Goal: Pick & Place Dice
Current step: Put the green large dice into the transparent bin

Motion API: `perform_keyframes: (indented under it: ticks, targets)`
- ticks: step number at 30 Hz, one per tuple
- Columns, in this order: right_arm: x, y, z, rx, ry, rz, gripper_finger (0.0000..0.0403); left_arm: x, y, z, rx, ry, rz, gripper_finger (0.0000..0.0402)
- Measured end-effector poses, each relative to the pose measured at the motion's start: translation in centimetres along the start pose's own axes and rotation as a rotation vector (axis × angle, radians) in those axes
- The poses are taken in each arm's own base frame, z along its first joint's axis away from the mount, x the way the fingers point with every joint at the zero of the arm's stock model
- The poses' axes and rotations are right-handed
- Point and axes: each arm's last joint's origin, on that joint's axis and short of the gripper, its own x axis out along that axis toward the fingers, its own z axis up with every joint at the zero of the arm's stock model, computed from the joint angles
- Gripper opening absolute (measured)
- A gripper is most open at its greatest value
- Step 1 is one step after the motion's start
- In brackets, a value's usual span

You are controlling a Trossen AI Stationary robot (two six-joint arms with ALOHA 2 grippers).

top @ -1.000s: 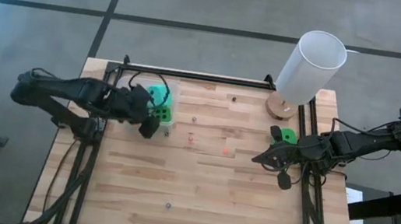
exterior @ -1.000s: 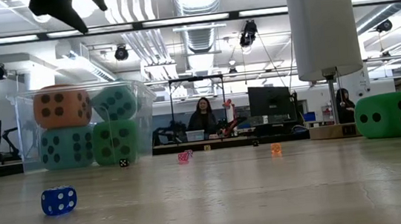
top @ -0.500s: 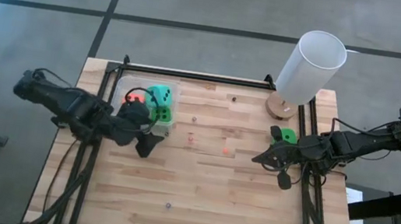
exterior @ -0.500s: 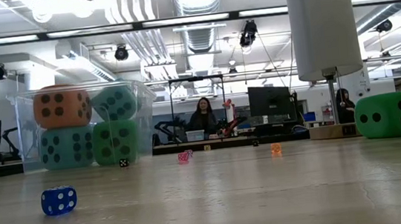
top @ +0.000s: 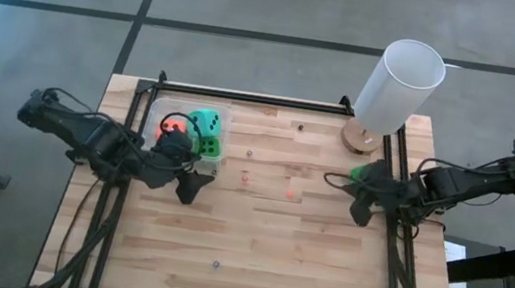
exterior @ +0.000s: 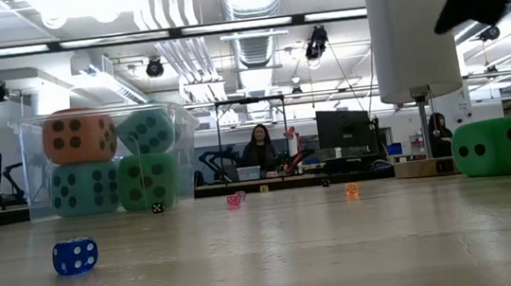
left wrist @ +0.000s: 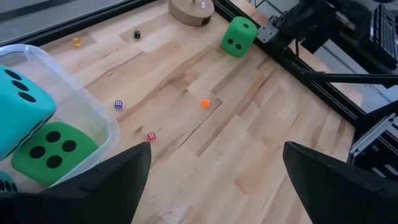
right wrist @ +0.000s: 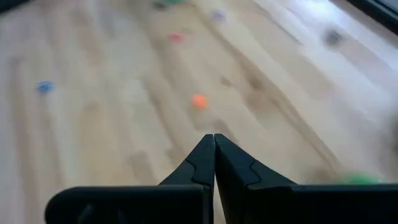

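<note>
Several soft dice sit stacked inside a clear tub (top: 188,132): orange (exterior: 79,135) and teal (exterior: 146,131) on top, teal (exterior: 84,188) and green (exterior: 145,181) below. Another green die (left wrist: 238,36) rests on the table near the right rail, partly under my right arm in the high view (top: 363,170). My left gripper (top: 187,190) hangs open just near of the tub, its fingers wide apart in the left wrist view (left wrist: 216,149). My right gripper (right wrist: 214,149) is shut, holding nothing, above the table just near of that green die (top: 361,209).
A tall white cylinder (top: 399,83) stands on a wooden base at the far right corner. Tiny dice lie scattered: blue (exterior: 75,255), red (left wrist: 151,135), orange (left wrist: 204,103). Black rails run along the table's left, right and far edges. Bare wood spreads across the middle and near side.
My left gripper has drawn back from above the tub toward the near edge, staying open. My right arm has shifted toward the far edge over the green die and shows lower in the low view. The dice have stayed put.
</note>
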Motion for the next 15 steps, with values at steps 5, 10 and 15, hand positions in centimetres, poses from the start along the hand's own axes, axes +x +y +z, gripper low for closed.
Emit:
perform_keyframes:
  ticks: [5,10,15]
  targets:
    - [-1.0,-1.6,-0.2,0.229,0.061,-0.155,0.0008,0.0,0.0,0.0,-0.001,-0.001,-0.002,0.0365]
    - [-1.3,-3.1,-0.2,0.387,0.049,-0.313,0.0008,0.0,0.0,0.0,0.007,-0.001,-0.001,0.0370]
    - [-1.3,-4.6,-0.2,0.480,0.065,-0.446,0.0008,0.0,0.0,0.0,0.009,-0.001,-0.001,0.0374]
